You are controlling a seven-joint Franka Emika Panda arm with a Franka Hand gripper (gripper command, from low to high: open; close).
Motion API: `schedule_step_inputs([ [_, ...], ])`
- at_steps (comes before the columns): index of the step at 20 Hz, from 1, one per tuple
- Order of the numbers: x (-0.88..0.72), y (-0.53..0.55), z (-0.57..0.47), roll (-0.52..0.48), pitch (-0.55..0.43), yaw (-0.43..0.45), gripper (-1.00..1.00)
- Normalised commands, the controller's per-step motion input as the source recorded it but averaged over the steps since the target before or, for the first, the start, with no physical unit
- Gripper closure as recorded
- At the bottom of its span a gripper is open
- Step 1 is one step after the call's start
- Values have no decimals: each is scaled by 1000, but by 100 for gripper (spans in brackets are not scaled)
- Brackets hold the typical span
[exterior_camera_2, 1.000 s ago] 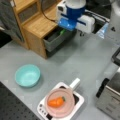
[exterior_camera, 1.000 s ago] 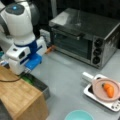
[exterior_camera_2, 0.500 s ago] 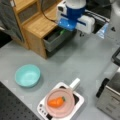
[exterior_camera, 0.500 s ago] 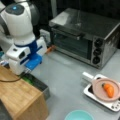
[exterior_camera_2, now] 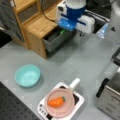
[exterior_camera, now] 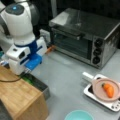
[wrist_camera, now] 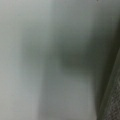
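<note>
A toaster oven (exterior_camera: 85, 37) stands near a pink plate (exterior_camera: 105, 89) bearing what looks like 1 carrot (exterior_camera: 108, 90); teal bowl (exterior_camera_2: 27, 75) apart.

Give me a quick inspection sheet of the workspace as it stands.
Surface: grey table, bare in the middle.
Job's things: open grey drawer of the wooden cabinet, something green inside it.
Clutter: carrot on a pink plate, which sits on a small white cooktop; teal bowl; toaster oven.
Gripper: gripper low over the open drawer, fingers hidden by the arm's body.
Cables: one dark cable across the cabinet top.
Surroundings: black perforated board at a front view's bottom left.
</note>
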Motion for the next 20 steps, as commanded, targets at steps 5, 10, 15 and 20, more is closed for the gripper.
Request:
schedule_step_inputs([
  [5, -108, 118, -131, 16, -169, -180, -100],
  [10, -103, 243, -150, 31, -169, -185, -100],
  [15, -114, 351, -146, 44, -165, -149, -100],
  [20, -118, 409, -119, 45, -174, -154, -100],
])
